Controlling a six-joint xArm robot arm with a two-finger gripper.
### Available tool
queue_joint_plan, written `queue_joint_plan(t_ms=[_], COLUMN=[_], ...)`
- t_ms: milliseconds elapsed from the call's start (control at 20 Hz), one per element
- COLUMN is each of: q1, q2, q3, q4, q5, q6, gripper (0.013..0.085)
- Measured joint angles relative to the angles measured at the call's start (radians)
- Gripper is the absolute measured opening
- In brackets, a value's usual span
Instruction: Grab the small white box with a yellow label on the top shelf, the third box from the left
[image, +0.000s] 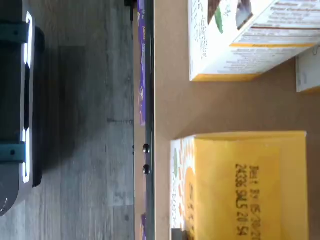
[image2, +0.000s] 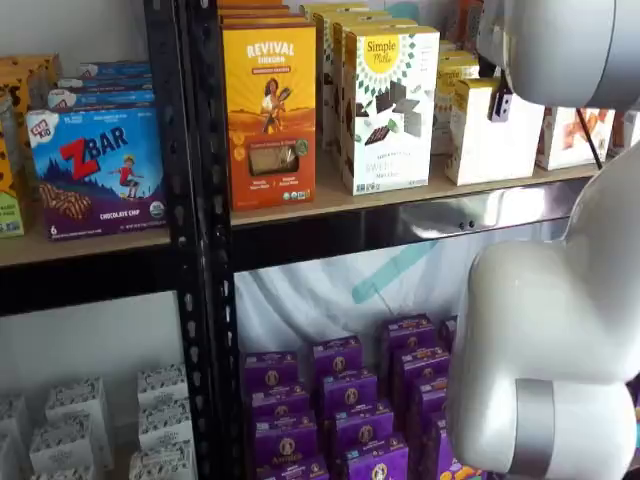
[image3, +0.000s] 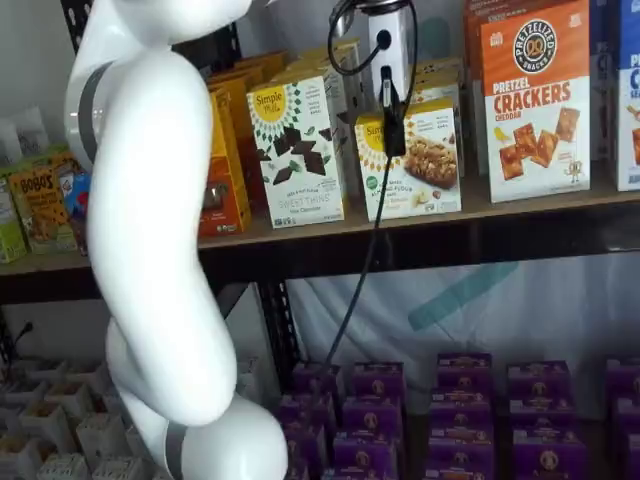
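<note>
The small white box (image3: 420, 165), short and cream-white with a round yellow label, stands on the top shelf (image3: 520, 208) between the taller Simple Mills box (image3: 296, 150) and the pretzel cracker box (image3: 535, 100). It also shows in a shelf view (image2: 495, 135). In the wrist view its yellow top (image: 250, 185) with a printed date lies directly below the camera. My gripper (image3: 393, 140) hangs just in front of this box, white body above. Only one black finger shows, side-on, so I cannot tell whether it is open. It shows small in a shelf view (image2: 500, 105).
An orange Revival box (image2: 270, 100) stands left of the Simple Mills box (image2: 388, 105). A cable (image3: 360, 270) hangs from the gripper past the black rail (image3: 450, 245). Purple boxes (image3: 460, 400) fill the lower shelf. My white arm (image3: 150, 230) stands at left.
</note>
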Motion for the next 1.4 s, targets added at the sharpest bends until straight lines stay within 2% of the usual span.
queue_joint_plan(t_ms=[200, 350, 600, 800, 1050, 1400], q1=[-0.004, -0.006, -0.006, -0.016, -0.037, -0.046], q2=[-0.004, -0.005, -0.009, -0.023, -0.08, -0.203], q3=[-0.002, -0.004, -0.008, -0.024, -0.022, 0.06], q4=[0.004, 0.007, 0.005, 0.019, 0.041, 0.025], q5=[0.005, 0.011, 0.029, 0.091, 0.194, 0.235], q6=[-0.002, -0.004, -0.003, -0.005, -0.012, -0.019], gripper=[0.041, 0.033, 0.033, 0.033, 0.033, 0.033])
